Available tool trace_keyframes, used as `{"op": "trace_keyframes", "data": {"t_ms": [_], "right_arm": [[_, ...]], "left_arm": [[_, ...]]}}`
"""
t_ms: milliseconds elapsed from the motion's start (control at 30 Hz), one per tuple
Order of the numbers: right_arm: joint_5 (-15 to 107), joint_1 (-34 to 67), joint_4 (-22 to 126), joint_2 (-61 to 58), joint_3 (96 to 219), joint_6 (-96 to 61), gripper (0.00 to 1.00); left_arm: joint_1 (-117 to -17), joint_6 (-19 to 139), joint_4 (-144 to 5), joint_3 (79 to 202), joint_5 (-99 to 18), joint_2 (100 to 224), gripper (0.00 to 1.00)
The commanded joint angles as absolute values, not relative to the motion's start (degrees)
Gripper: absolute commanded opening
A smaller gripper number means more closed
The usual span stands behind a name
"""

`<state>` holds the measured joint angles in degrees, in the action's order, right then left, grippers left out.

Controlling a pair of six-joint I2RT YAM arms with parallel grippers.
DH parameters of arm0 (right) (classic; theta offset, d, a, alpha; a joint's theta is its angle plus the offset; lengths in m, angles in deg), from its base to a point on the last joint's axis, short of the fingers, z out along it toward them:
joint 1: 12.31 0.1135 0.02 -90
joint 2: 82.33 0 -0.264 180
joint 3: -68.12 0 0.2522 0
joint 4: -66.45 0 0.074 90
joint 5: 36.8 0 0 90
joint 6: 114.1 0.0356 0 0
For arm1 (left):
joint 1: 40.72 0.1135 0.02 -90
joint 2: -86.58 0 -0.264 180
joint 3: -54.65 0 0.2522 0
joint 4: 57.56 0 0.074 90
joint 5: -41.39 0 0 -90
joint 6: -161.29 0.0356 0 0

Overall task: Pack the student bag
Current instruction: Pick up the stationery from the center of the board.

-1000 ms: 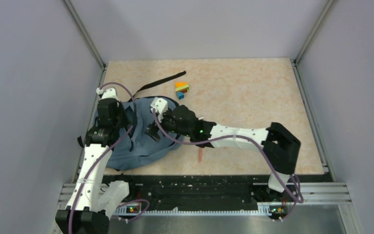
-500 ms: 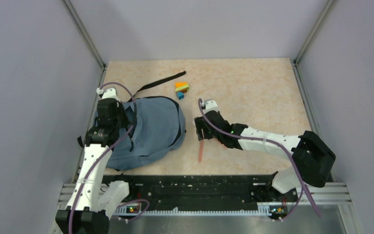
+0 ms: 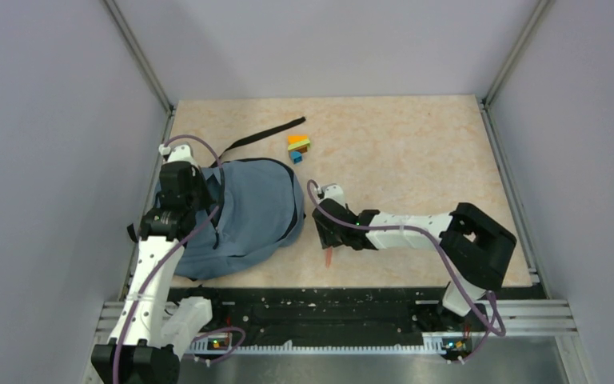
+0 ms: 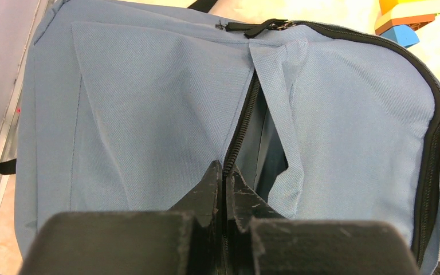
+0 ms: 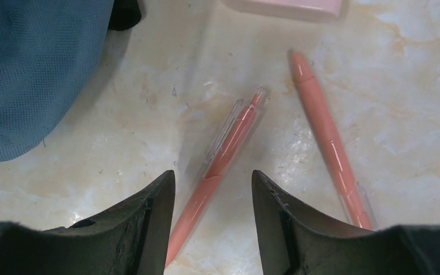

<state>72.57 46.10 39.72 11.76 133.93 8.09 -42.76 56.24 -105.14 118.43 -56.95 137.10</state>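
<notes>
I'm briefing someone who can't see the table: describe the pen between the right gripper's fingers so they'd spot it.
Find the big slate-blue student bag at the left of the table. Just right of it, two salmon-pink pens lie under the right gripper. Yours is the pen nearer the bag, lying between the open gripper's fingers; the other pen lies outside them.

Lab test cell: grey panel walls (image 3: 48, 120)

A salmon pen (image 5: 223, 163) with a clear clip and a second salmon pen (image 5: 327, 140) lie apart on the marbled beige desk (image 3: 416, 152) near its front edge. A pale pink flat thing (image 5: 286, 6) lies just beyond. Coloured blocks (image 3: 298, 145) sit toward the far edge.
</notes>
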Motion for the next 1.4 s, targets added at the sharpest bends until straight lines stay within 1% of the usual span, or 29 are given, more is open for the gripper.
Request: {"op": "trace_keyframes", "data": {"t_ms": [0,67,200,267,433,533,600,733,767,967,1067,1133,1233,1367], "right_arm": [[73.7,47.3,38.3,13.7,137.8,9.5,0.48],[74.4,47.7,37.7,14.6,138.3,9.5,0.44],[74.9,47.9,37.1,15.8,138.7,9.5,0.41],[75.1,47.9,36.6,16.4,138.8,9.7,0.38],[75.6,47.9,36.4,16.8,138.4,10.1,0.27],[76.4,47.8,36.8,16.0,137.9,10.5,0.16],[77.0,47.8,37.4,15.0,137.1,10.7,0.10],[77.4,47.8,39.2,12.9,135.6,10.6,0.03],[77.3,47.8,39.8,12.3,135.2,10.6,0.00],[76.3,47.7,46.6,3.9,131.9,8.0,0.00],[76.2,47.7,51.6,-2.2,131.1,5.3,0.00],[74.5,47.7,56.3,-4.2,131.8,3.6,0.00],[69.8,47.3,63.4,-3.0,135.2,2.2,0.00],[63.5,47.3,70.2,3.5,144.3,1.1,0.00]], "left_arm": [[-42.9,56.0,-101.6,120.2,-55.7,136.5,0.00],[-42.9,56.0,-101.6,120.1,-55.8,136.5,0.00],[-42.9,56.0,-101.6,120.2,-55.7,136.5,0.00],[-42.9,56.0,-101.6,120.1,-55.7,136.5,0.00],[-42.9,56.0,-101.6,120.2,-55.6,136.4,0.00],[-42.9,56.0,-101.6,120.2,-55.8,136.3,0.00],[-42.9,56.0,-101.6,120.1,-56.0,136.2,0.00],[-42.9,56.0,-101.6,120.2,-56.6,136.0,0.00],[-42.9,56.0,-101.6,120.2,-56.5,135.9,0.00],[-42.9,56.2,-101.6,120.3,-55.6,135.7,0.00],[-42.9,56.2,-101.3,120.2,-55.1,135.1,0.00],[-42.9,56.3,-101.1,120.1,-54.8,134.8,0.00],[-42.9,56.4,-101.1,120.2,-54.6,134.7,0.00],[-42.9,56.4,-101.0,120.2,-54.1,134.5,0.00]]}}
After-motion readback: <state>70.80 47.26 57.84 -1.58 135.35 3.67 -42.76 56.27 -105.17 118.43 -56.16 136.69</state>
